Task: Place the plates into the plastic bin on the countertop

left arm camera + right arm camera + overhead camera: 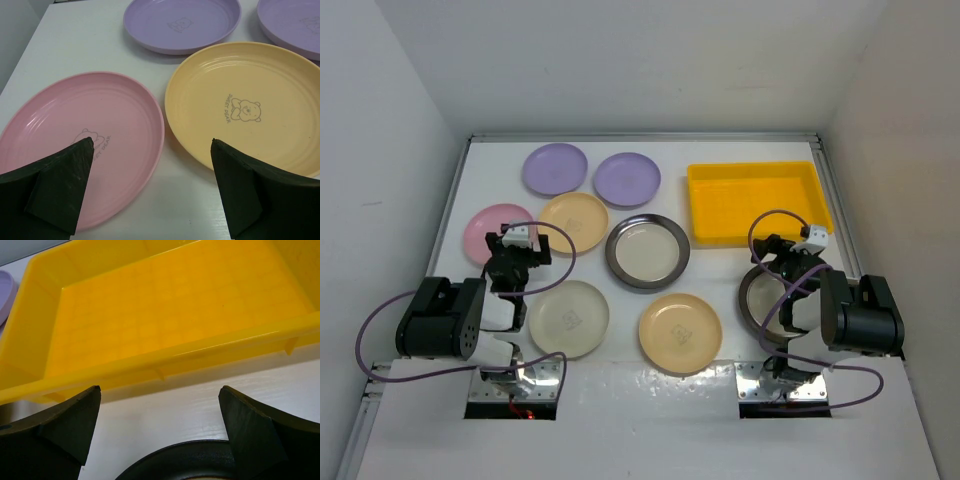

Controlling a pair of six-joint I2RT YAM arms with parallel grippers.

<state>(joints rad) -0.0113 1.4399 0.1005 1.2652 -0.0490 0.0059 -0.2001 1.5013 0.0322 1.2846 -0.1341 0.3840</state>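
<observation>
Several plates lie on the white countertop [720,275]: two lilac [555,168] [627,179], one pink [488,233], one pale yellow [576,221], one cream [568,318], one yellow-orange [680,332] and a dark-rimmed one [647,251]. A second dark-rimmed plate [760,300] lies partly under my right arm. The empty yellow bin [757,203] stands at the back right. My left gripper [517,252] [152,150] is open and empty, low over the gap between the pink plate [75,130] and the pale yellow plate [250,95]. My right gripper [782,258] [160,390] is open and empty above the dark plate's far rim [190,460], facing the bin's near wall [165,359].
White walls close in the table on the left, back and right. A thin metal edging [640,137] runs along the table's far edge. Purple cables loop from both arms. The two lilac plates [180,25] [295,20] lie beyond the left gripper.
</observation>
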